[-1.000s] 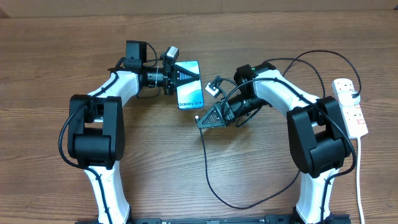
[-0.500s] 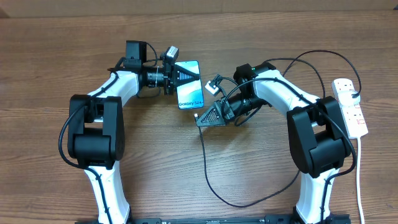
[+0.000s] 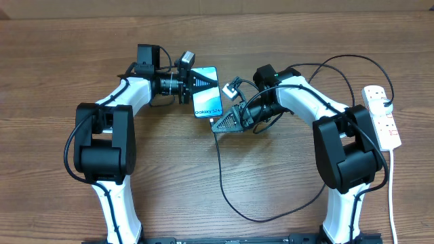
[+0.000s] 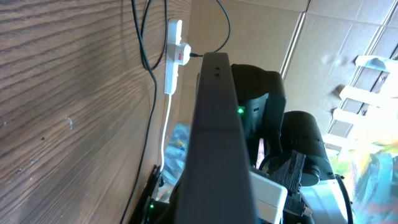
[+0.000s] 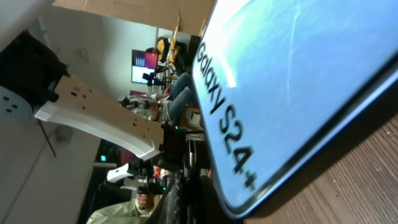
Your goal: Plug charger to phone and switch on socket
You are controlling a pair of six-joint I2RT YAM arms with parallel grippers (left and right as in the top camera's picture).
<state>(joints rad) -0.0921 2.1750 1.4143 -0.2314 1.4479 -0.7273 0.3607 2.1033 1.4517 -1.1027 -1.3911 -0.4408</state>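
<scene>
The phone (image 3: 209, 102) is held up over the table with its light blue screen lit and dark text near its lower end. My left gripper (image 3: 202, 83) is shut on its left side; in the left wrist view the phone's dark edge (image 4: 217, 124) runs up between the fingers. My right gripper (image 3: 217, 125) is shut on the plug end of the charger (image 3: 221, 173), right at the phone's bottom edge. Whether the tip touches the port is hidden. The right wrist view is partly filled by the phone screen (image 5: 286, 81). The socket (image 3: 382, 116) lies at the far right.
The black cable loops over the table in front of the arms (image 3: 271, 218) and arcs above the right arm to the socket. A white cord (image 3: 393, 196) runs from the socket to the front edge. The socket (image 4: 174, 53) also shows far off in the left wrist view.
My right gripper has moved up and left with the plug, closing in on the phone's bottom edge. The left gripper and the phone have stayed put.
</scene>
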